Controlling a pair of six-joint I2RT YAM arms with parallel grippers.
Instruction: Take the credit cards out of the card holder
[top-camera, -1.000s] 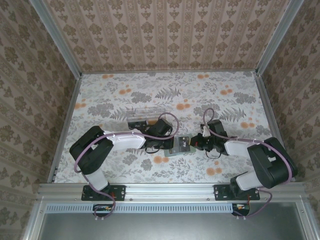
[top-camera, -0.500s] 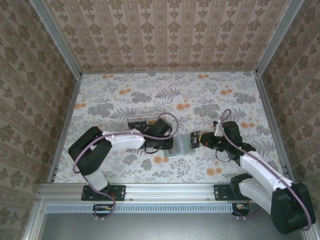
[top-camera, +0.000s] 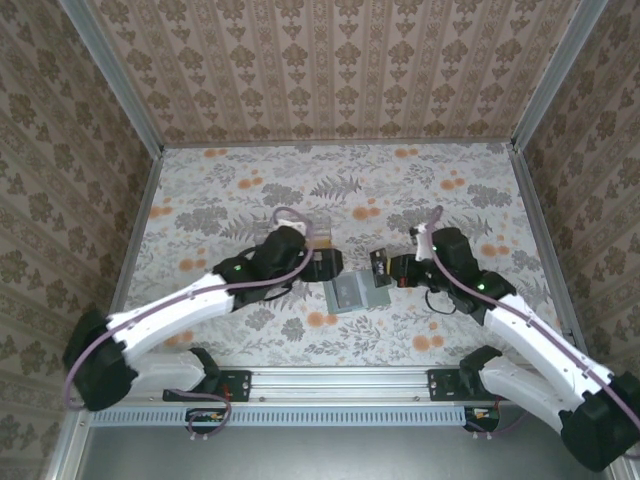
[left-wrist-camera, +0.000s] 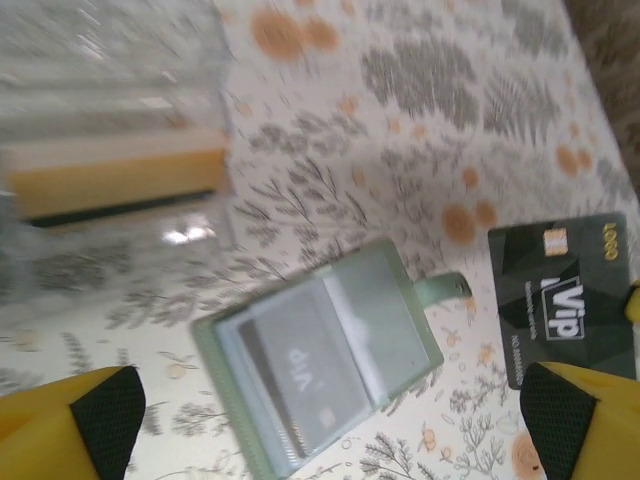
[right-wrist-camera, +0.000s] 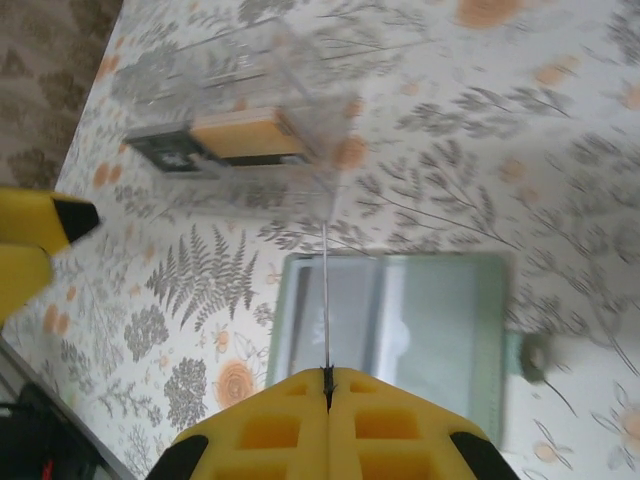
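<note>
Jaws of the right gripper (right-wrist-camera: 327, 380) are pressed together on a black card (left-wrist-camera: 558, 300), which the right wrist view catches edge-on as a thin line. Those of the left gripper (left-wrist-camera: 330, 415) stand wide apart and hold nothing. The black card reads "Vip" in white, with a gold chip above it; its smaller gold lettering reads "LOGO". The card holder (top-camera: 352, 293) lies open on the floral table (top-camera: 250, 180) between the two grippers. A second dark card (left-wrist-camera: 295, 370) sits in its pocket, also marked "Vip". The clear box (right-wrist-camera: 240, 130), with orange and black contents, stands just beyond the holder, and the left arm covers most of it in the top view. Half a second ago the left arm was folded, with its gripper at the holder's left edge; now the arm is drawn back and raised. The right gripper has moved up from the holder's right edge.
</note>
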